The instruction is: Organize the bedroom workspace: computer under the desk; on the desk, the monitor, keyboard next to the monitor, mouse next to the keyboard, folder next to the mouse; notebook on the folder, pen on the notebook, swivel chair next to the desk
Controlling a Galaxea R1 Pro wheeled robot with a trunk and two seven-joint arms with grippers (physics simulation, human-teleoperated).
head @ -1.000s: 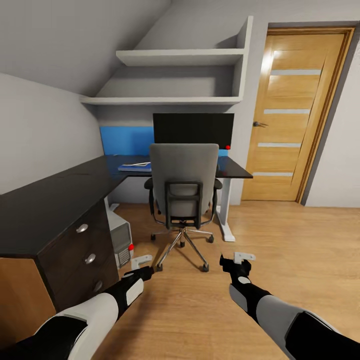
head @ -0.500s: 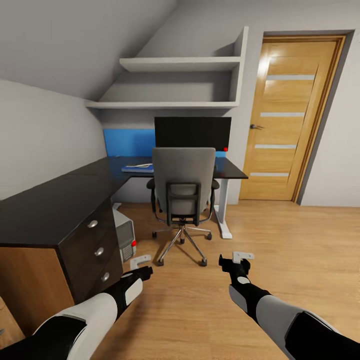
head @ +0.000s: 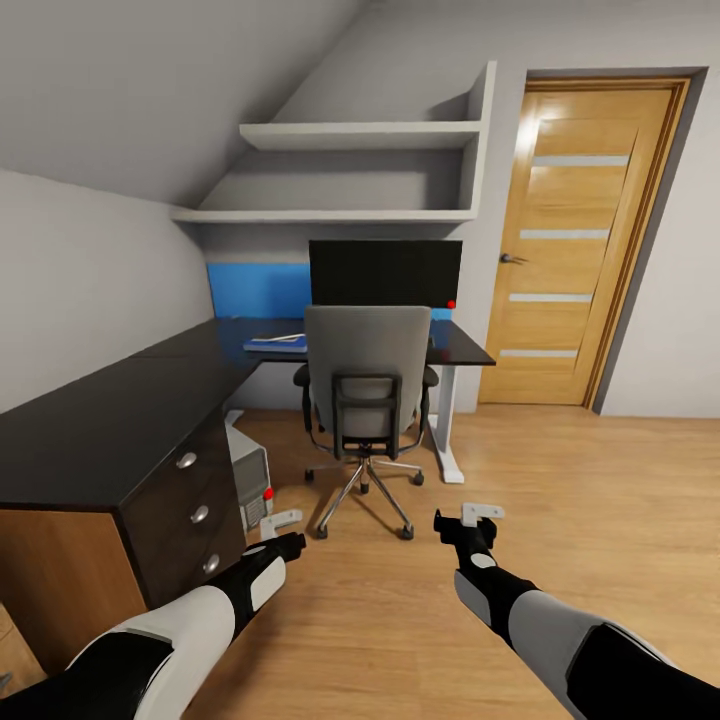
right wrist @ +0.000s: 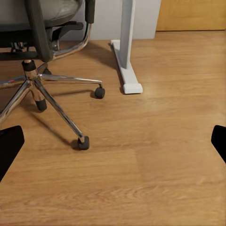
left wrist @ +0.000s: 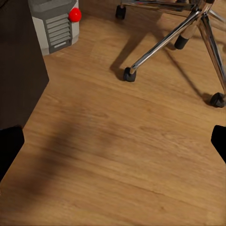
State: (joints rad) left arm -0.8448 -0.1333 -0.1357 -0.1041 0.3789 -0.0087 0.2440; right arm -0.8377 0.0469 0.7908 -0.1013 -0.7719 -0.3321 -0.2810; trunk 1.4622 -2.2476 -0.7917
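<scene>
Wooden door (head: 590,240) at 2 o'clock, shut, pale horizontal panes, lever handle (head: 513,259) on its left edge. Two white wall shelves (head: 340,213) at 12 under sloped ceiling. Blue wall panel (head: 255,287) at 11. Wood plank floor (head: 590,500) across 3 to 6.

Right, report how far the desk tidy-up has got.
Looks done: the black flat monitor stands on the dark L-shaped desk, the grey computer tower sits under it, and the grey swivel chair is at the desk. In hand: nothing; the left end effector and right end effector hang open over the floor. Not clearly seen: keyboard, mouse, folder, notebook and pen; I cannot identify the blue item on the desk.
</scene>
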